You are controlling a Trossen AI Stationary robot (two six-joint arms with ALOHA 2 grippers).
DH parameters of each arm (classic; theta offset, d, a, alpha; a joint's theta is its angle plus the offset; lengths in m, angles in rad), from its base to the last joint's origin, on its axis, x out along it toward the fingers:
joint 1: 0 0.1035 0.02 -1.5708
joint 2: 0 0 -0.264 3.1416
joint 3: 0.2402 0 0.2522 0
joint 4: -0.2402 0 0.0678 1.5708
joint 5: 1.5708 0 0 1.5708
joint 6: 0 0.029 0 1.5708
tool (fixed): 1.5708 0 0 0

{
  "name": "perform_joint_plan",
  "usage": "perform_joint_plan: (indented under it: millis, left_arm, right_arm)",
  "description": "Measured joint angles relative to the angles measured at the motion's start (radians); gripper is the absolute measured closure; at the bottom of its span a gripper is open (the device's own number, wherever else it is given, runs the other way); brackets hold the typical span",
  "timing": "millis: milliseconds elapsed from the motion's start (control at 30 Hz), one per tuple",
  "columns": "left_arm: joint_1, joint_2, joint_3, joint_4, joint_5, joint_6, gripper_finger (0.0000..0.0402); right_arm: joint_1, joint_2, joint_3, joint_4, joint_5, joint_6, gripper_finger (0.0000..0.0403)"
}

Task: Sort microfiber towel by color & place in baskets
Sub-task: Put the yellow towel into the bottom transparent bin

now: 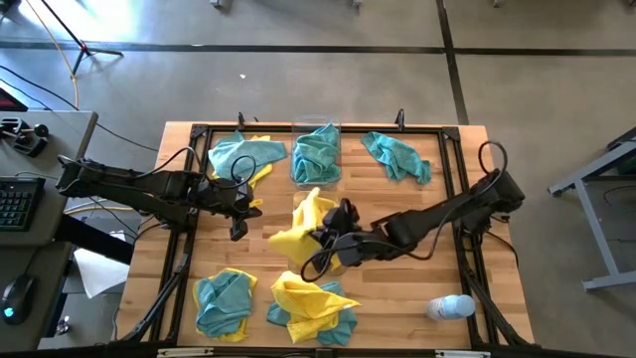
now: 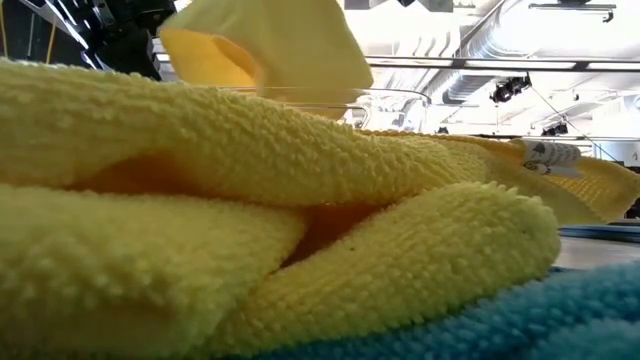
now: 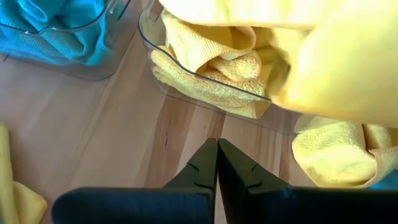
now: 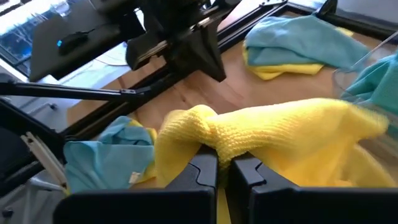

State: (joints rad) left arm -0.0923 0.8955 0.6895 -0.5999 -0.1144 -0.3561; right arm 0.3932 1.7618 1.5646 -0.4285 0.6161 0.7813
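My right gripper [image 1: 328, 237] [image 4: 224, 169] is at mid-table, shut on a yellow towel [image 1: 306, 221] [image 4: 273, 134] that hangs over a clear basket of yellow towels [image 3: 205, 81]. That basket is mostly hidden in the high view. A second clear basket [image 1: 317, 154] [image 3: 56, 37], filled with teal towels, stands toward the far edge. My left gripper [image 1: 238, 229] [image 3: 217, 169] hovers shut over bare wood to the left of the baskets. Loose piles of teal and yellow towels lie far left [image 1: 243, 159], near left [image 1: 224, 301] and near centre [image 1: 313, 303]. One teal towel [image 1: 397, 156] lies far right. My right gripper pinches a bunched fold of the yellow towel [image 4: 208, 132] between its two fingers. The cloth bulges out past the fingertips and drapes away to both sides. The towel is lifted above the yellow basket, as the low view shows [image 2: 270, 50].
A black frame rail [image 1: 199, 179] rings the wooden tabletop. A clear plastic bottle [image 1: 452, 307] lies near the right front corner. The near yellow-and-teal pile [image 2: 250, 230] fills the low view. A desk with keyboard and mouse [image 1: 20, 199] stands left of the table.
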Motion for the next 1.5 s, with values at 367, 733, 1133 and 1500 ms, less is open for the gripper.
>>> perform_joint_plan:
  millis: [367,733,1133,1500]
  left_arm:
    - [0.0,0.0,0.0,0.0,0.0,-0.063,0.0401]
    - [-0.001,0.0,0.0,0.001,0.058,-0.193,0.0401]
    - [-0.041,0.0,0.0,0.0,0.07,-0.22,0.0401]
    - [-0.067,0.0,0.0,-0.001,0.071,-0.216,0.0401]
  right_arm:
    - [0.043,0.005,0.0,-0.013,0.03,0.03,0.0403]
    - [0.139,0.027,-0.001,-0.251,0.113,0.247,0.0403]
    - [0.03,0.1,-0.001,-0.197,-0.165,0.051,0.0403]
    - [-0.073,0.114,-0.001,-0.221,-0.386,-0.069,0.0403]
